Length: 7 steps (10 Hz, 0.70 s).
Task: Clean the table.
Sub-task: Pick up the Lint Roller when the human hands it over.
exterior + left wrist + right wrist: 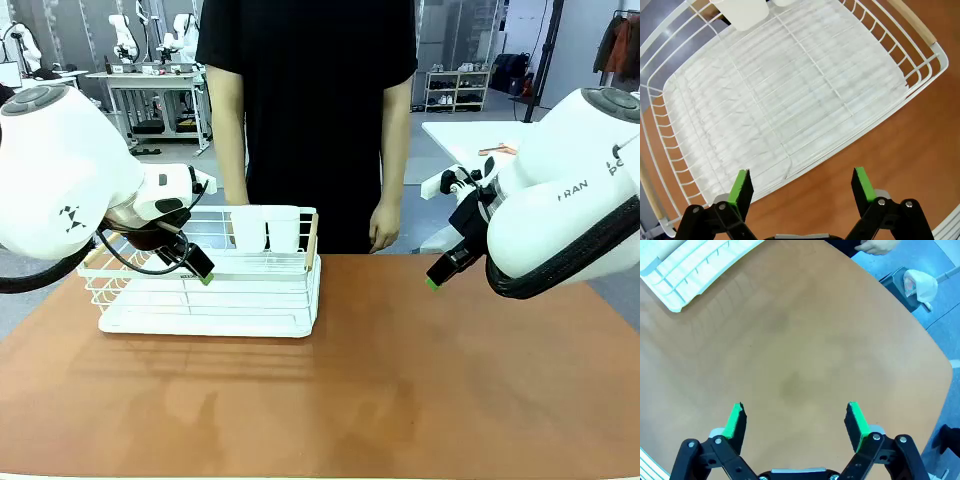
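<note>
Two white cups stand in the white wire rack, probably stowed so that the table lies free for cleaning. The left gripper hangs released and empty over the rack's near edge; the right gripper, also spread and empty, hangs over the bare table, which lies below both, untouched.

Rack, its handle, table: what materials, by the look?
Rack: thin white wire grid, probably coated metal, over a ribbed white tray, likely plastic.
Handle: pale matte rod, looks like wood.
Table: smooth matte reddish-brown top, maybe laminate; unclear.
</note>
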Each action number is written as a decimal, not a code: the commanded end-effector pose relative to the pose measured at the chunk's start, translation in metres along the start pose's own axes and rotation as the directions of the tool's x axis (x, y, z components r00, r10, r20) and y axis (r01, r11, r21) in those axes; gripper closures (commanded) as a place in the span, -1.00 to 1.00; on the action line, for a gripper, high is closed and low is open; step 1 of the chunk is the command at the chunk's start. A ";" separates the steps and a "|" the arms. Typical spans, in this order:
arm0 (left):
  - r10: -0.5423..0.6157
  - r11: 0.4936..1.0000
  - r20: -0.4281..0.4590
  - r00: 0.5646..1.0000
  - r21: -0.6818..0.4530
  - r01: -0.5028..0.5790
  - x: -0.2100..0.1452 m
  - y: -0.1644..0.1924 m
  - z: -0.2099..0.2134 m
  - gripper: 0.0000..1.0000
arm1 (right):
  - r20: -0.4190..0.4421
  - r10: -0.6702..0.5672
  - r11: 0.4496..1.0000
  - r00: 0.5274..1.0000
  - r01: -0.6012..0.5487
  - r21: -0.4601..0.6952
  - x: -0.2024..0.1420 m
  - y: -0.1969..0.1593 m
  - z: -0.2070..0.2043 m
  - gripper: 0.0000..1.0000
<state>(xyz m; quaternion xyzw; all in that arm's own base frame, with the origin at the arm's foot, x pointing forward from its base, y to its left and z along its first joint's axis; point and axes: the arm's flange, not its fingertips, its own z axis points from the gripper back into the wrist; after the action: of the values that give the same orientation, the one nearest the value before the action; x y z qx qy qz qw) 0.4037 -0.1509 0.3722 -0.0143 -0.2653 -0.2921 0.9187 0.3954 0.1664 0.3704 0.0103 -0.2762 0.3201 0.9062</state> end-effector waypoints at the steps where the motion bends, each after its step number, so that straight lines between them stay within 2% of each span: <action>1: 0.000 1.000 0.000 1.000 0.000 0.000 0.000 0.000 0.000 -1.00 | 0.000 0.000 1.000 1.000 0.000 0.000 0.000 0.000 0.000 -1.00; 7: 0.000 1.000 0.000 1.000 0.000 0.000 0.000 0.000 0.000 -1.00 | 0.000 0.000 1.000 1.000 0.000 0.000 0.000 0.000 0.000 -1.00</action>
<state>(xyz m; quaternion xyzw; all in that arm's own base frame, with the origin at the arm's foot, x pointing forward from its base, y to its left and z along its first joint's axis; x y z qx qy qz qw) 0.4035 -0.1513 0.3722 -0.0143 -0.2653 -0.2926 0.9186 0.3956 0.1660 0.3704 0.0098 -0.2762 0.3206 0.9060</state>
